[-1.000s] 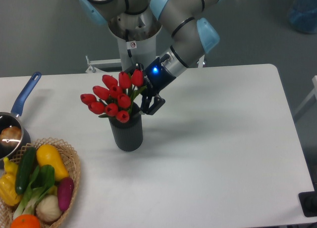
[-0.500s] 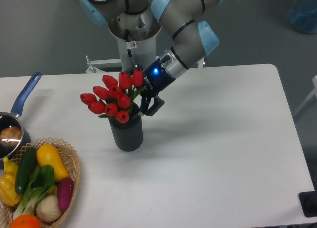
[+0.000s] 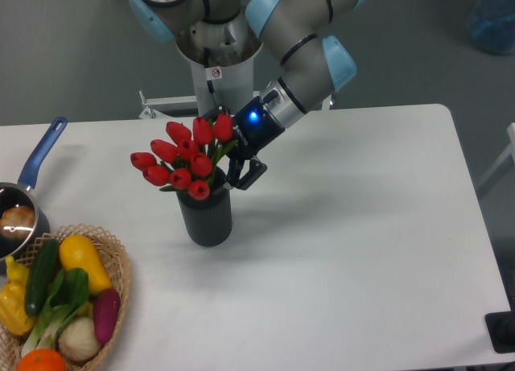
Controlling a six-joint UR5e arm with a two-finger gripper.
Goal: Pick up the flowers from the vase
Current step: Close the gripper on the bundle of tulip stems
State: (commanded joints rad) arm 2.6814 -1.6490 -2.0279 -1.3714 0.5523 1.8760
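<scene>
Standing in the vase [image 3: 206,216] on the left half of the white table [image 3: 354,226], the flowers [image 3: 183,159] are a tight bunch of red tulip buds with a few green leaves showing between them, spreading wider than the vase's mouth and leaning a little to the left; the vase is a dark, almost black cylinder with fine upright ribs, set upright. The gripper [image 3: 233,172] comes down from the far right on the grey and pale blue arm [image 3: 302,33], a blue light glowing on its wrist, and its dark fingers [image 3: 251,174] sit at the right side of the bunch, just above the vase's rim, close against the stems and leaves; from this view I cannot tell whether the fingers are clamped on the stems or apart, since the buds hide one side. Compared with half a second ago, the gripper has crept very slightly left toward the bunch, while the flowers and vase have not moved. At the near left a wicker basket [image 3: 121,262] holds coloured vegetables, and beyond it a steel saucepan [image 3: 16,214] with a blue handle lies at the table's left edge
</scene>
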